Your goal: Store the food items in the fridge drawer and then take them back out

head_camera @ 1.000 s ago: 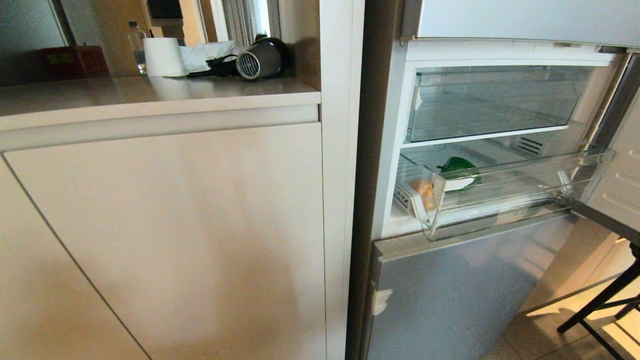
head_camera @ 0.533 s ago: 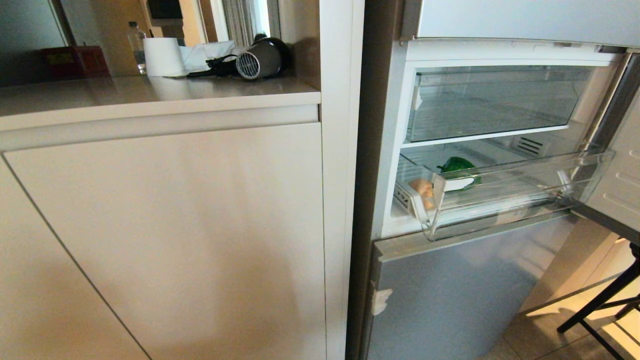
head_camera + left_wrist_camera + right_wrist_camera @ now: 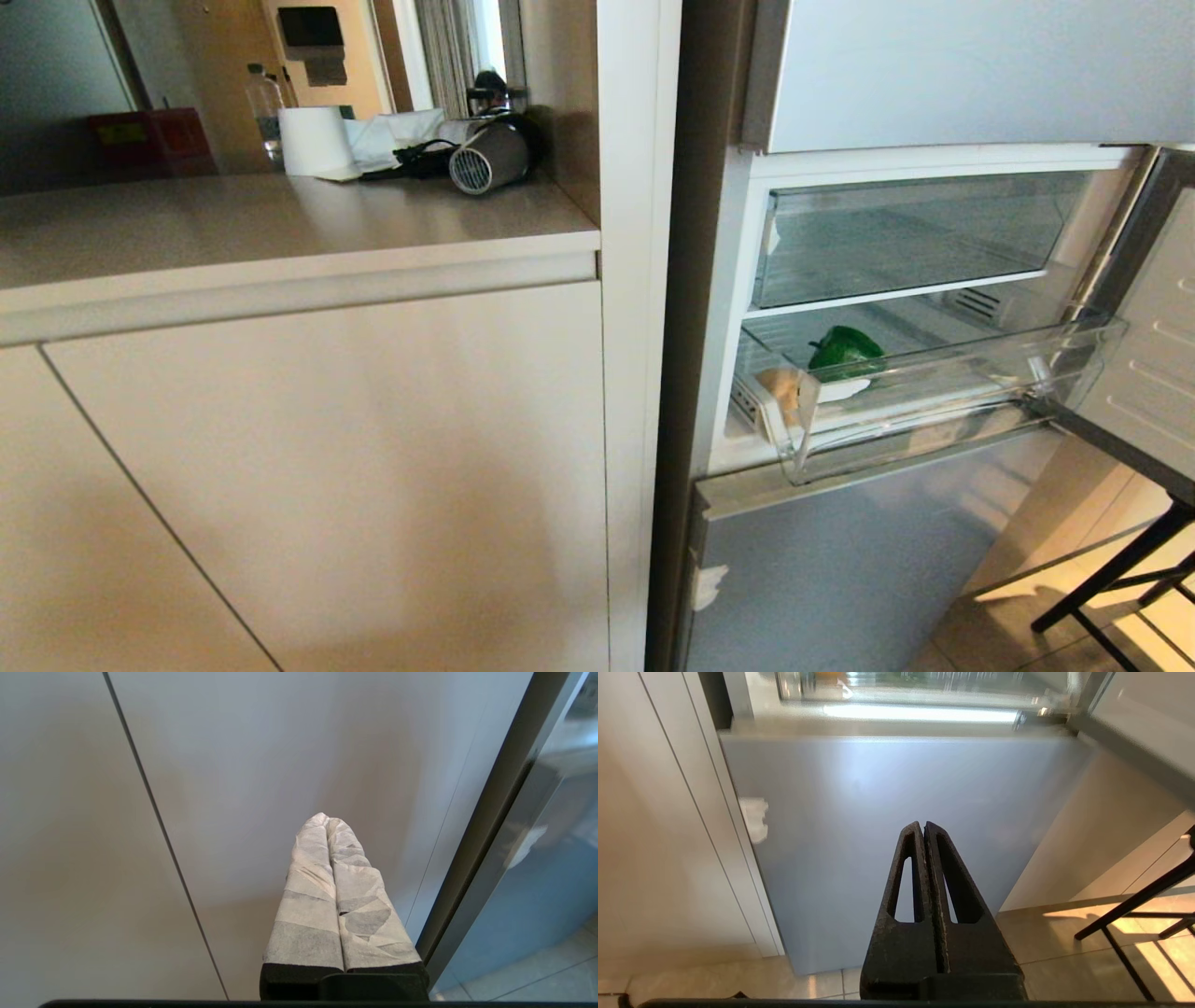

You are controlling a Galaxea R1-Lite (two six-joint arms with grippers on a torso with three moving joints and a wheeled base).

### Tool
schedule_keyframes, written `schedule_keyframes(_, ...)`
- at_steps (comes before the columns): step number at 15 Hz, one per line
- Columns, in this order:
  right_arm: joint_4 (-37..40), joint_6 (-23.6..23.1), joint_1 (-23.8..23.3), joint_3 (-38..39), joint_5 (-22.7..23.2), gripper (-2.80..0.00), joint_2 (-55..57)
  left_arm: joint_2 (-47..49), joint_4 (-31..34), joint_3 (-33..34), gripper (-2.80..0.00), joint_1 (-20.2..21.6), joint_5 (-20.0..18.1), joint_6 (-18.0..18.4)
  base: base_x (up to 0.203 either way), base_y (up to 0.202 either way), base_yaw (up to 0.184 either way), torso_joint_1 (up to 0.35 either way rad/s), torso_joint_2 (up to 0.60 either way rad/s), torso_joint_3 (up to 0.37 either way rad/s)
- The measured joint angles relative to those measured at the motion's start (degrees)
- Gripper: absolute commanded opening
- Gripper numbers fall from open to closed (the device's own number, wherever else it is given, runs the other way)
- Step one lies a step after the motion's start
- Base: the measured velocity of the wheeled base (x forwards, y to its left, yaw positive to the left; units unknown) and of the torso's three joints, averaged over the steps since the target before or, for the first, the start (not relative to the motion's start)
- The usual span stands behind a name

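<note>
Both food items in the clear fridge drawer (image 3: 934, 392), pulled out from the silver-blue fridge (image 3: 840, 569) on the right of the scene: green bell pepper (image 3: 844, 352) toward the drawer's left half, tan potato (image 3: 780, 387) just beside it at the near left corner. Drawer's long axis running left to right, open top facing up. Neither arm in the head view. Right gripper (image 3: 923, 830) low before the fridge's lower door, jaws pressed together and empty, drawer up and beyond. Left gripper (image 3: 326, 820), taped fingers likewise closed on nothing, facing the beige cabinet door (image 3: 327, 467) further left. Right arm judged nearer. Likely next: raise and reach over the drawer's front wall. Countertop (image 3: 233, 224) far left bearing a hair dryer (image 3: 485, 154) and paper roll (image 3: 316, 140).
</note>
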Motion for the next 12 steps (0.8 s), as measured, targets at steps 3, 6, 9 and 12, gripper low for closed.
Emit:
schedule_keyframes(3,0.0,0.2,0.0,0.0,-0.1,-2.80,0.0,0.0,0.0,0.0,-2.80,0.0,0.0,0.0,0.000,0.000,0.000,0.199,-0.55,-0.353)
schedule_keyframes(6,0.0,0.2,0.0,0.0,-0.2,-2.80,0.0,0.0,0.0,0.0,-2.80,0.0,0.0,0.0,0.000,0.000,0.000,0.234,-0.59,-0.361)
schedule_keyframes(9,0.0,0.3,0.0,0.0,-0.2,-2.80,0.0,0.0,0.0,0.0,-2.80,0.0,0.0,0.0,0.000,0.000,0.000,0.227,-0.56,-0.337)
schedule_keyframes(12,0.0,0.2,0.0,0.0,-0.2,-2.80,0.0,0.0,0.0,0.0,-2.80,0.0,0.0,0.0,0.000,0.000,0.000,0.158,-0.38,-0.228)
